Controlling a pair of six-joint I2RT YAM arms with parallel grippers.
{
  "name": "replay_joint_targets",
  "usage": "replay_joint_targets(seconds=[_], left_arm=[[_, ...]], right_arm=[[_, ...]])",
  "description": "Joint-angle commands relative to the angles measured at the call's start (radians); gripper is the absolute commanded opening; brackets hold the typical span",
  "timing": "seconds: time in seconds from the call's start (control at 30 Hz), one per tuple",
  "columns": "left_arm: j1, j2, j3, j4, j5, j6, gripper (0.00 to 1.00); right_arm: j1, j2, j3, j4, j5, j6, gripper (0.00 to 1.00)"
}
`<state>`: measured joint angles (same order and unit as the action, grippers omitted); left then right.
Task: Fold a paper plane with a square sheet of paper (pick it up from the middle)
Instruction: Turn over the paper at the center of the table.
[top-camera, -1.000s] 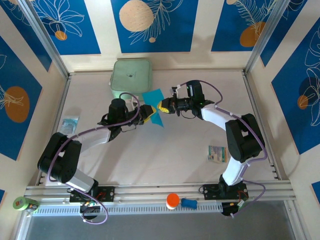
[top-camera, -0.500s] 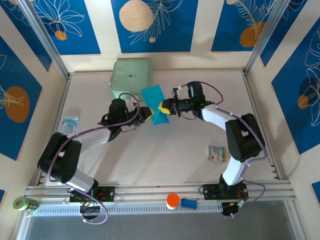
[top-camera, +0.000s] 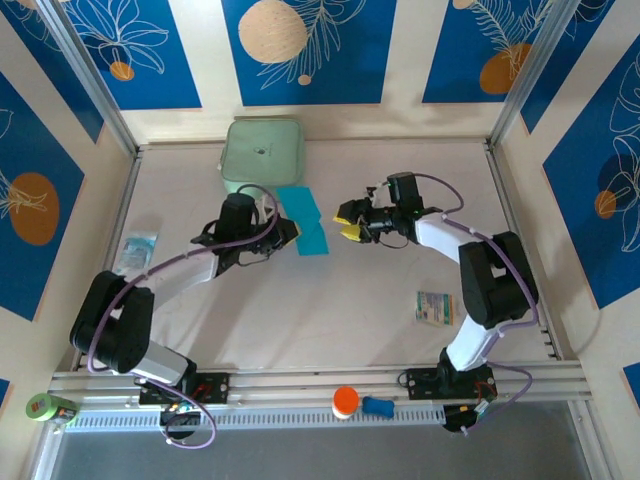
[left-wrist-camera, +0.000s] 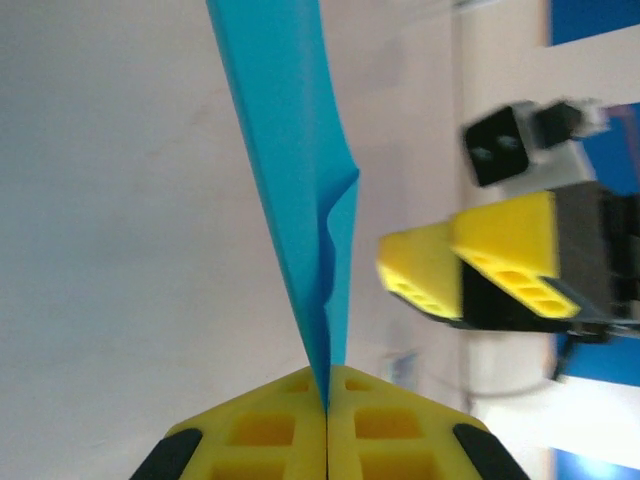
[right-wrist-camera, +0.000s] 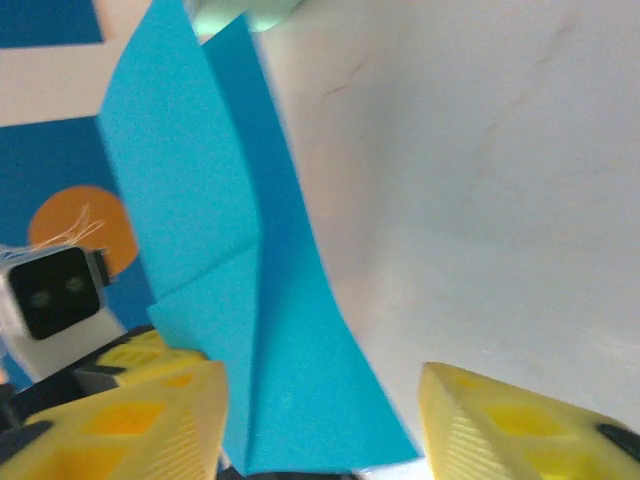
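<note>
Pinching the near-left edge of the cyan-blue sheet of paper, the left claw presses its yellow fingers flat together on it. The left wrist view shows the paper edge-on, rising out of the seam between them with a small buckle partway up. The sheet sits toward the far middle of the table, just near-right of the pale green box. It is no longer a plain square: the right wrist view shows a crease and overlapping layers. The right claw stands just right of the sheet, jaws parted fairly wide around nothing, fingers facing the free edge. The one-sided hold probably keeps the layers aligned while the other claw is free to take a new grip or press a fold. Whether the paper touches the table I cannot tell.
</note>
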<state>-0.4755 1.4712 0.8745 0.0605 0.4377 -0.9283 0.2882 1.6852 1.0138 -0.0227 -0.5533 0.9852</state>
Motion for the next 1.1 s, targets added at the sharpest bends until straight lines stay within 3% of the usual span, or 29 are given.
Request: replay_joint_targets(seconds=[0.0, 0.13, 0.27, 0.53, 0.73, 0.93, 1.07], left_arm=[[-0.020, -0.024, 0.127, -0.446, -0.210, 0.230, 0.08], [-0.075, 0.031, 0.299, -0.788, -0.499, 0.397, 0.09], [-0.131, 0.109, 0.454, -1.020, -0.794, 0.459, 0.10], [-0.221, 0.342, 0.662, -1.263, -1.077, 0.427, 0.09], [-0.260, 0.495, 0.740, -1.259, -1.040, 0.399, 0.09], [-0.288, 0.637, 0.835, -1.201, -0.829, 0.403, 0.17], [-0.285, 0.654, 0.853, -1.135, -0.689, 0.403, 0.28]], right_arm=[[-0.007, -0.092, 0.006, -0.143, 0.152, -0.115, 0.58], [-0.010, -0.151, -0.001, -0.203, 0.274, -0.164, 0.64], [-0.010, -0.192, -0.018, -0.216, 0.339, -0.175, 0.67], [-0.011, -0.217, -0.038, -0.231, 0.393, -0.157, 0.65], [-0.020, -0.223, -0.039, -0.246, 0.414, -0.158, 0.62], [-0.044, -0.211, -0.047, -0.251, 0.408, -0.135, 0.58], [-0.049, -0.203, -0.040, -0.261, 0.404, -0.138, 0.57]])
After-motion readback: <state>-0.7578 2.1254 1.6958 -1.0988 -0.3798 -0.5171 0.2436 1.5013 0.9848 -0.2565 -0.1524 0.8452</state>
